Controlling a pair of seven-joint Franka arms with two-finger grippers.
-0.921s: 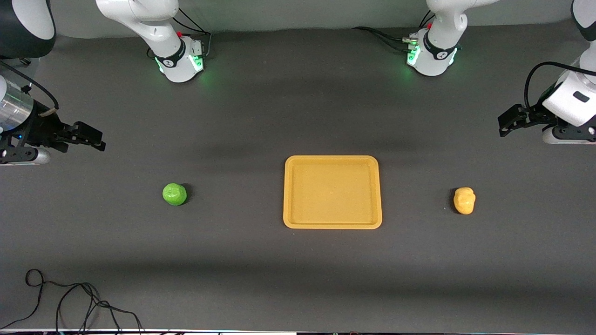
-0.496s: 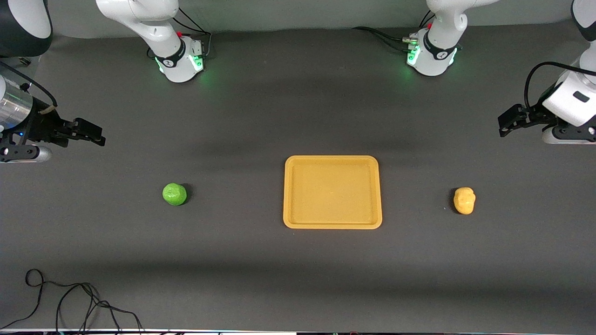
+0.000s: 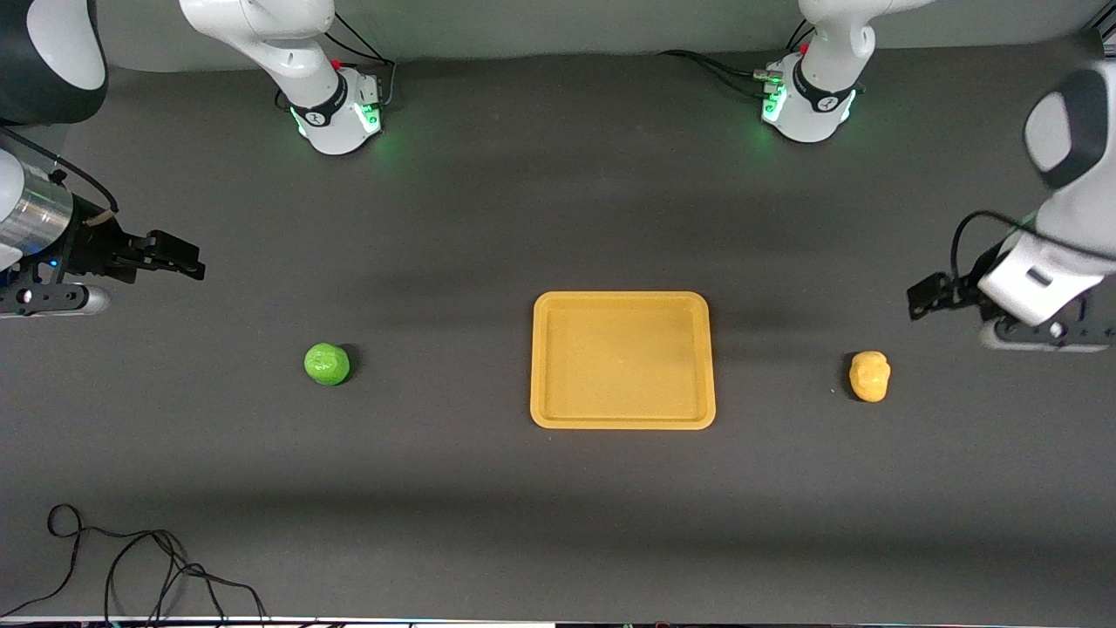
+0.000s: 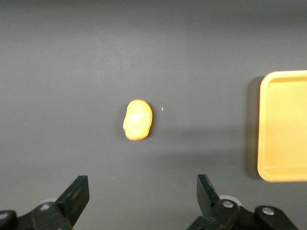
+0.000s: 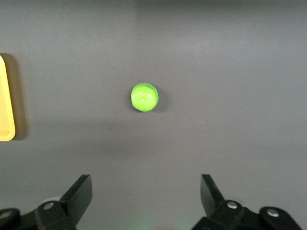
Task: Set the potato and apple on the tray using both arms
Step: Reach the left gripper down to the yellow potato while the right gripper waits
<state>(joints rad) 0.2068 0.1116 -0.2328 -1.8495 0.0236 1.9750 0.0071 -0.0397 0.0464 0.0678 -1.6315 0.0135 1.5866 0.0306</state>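
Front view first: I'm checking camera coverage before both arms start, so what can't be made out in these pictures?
- Right gripper: open in its wrist view; wrist cut off by the front view's edge.
- Left gripper: open; arm cut by the edge.
- Flat yellow-orange plastic tray: a sliver in the right wrist view, partly cut off in the left.
- Undersides of the lumpy yellow-orange toy potato and round green toy apple: hidden.

Even overhead light, soft shadows; left wrist view slightly blurred.

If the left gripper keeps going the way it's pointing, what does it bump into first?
Probably the potato: in the wrist view it sits ahead of the open left gripper, with only bare table between them. The gripper's height is unclear, so it might pass over it.
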